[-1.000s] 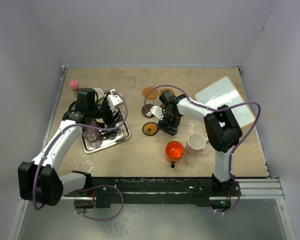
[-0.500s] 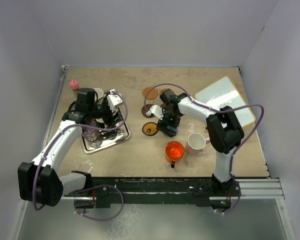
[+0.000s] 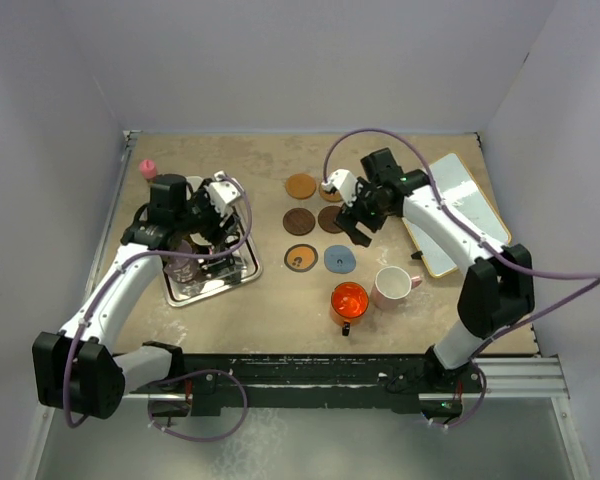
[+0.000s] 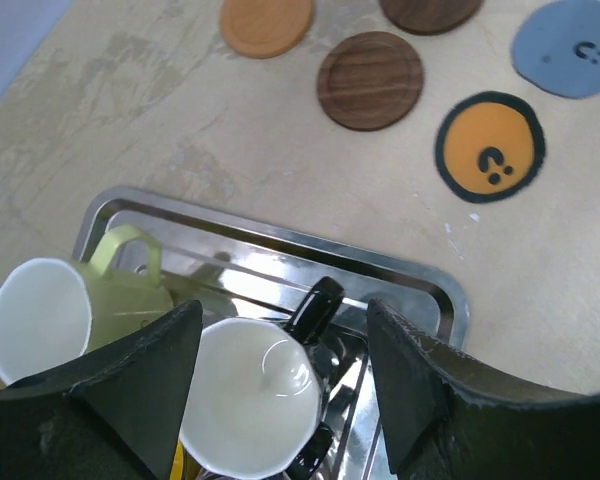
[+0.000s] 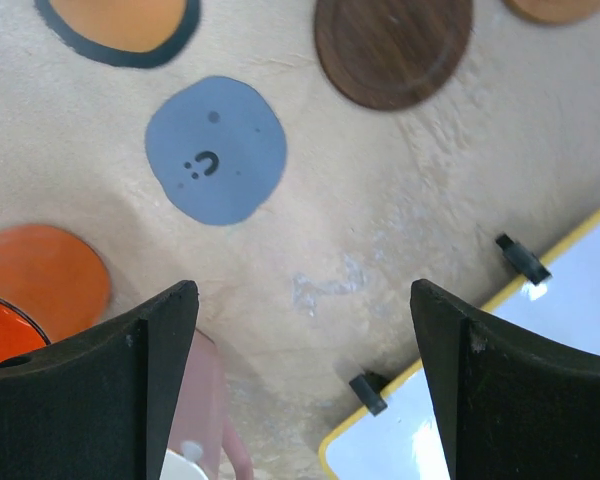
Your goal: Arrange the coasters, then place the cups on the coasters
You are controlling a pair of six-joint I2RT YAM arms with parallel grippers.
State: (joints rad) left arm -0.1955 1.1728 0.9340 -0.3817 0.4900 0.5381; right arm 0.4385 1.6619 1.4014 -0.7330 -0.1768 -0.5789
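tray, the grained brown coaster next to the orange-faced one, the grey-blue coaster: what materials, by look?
Tray: metal, likely stainless steel, polished; mirror-like reflections on its floor.
Brown coaster: wood or a wood-look print, matte; straight grain lines.
Grey-blue coaster: probably silicone or felt, matte; uneven soft outline, no shine.

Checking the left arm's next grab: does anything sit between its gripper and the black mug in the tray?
Nothing visible does. The left gripper hangs open over the black mug; the pale green mug sits beside it in the tray.
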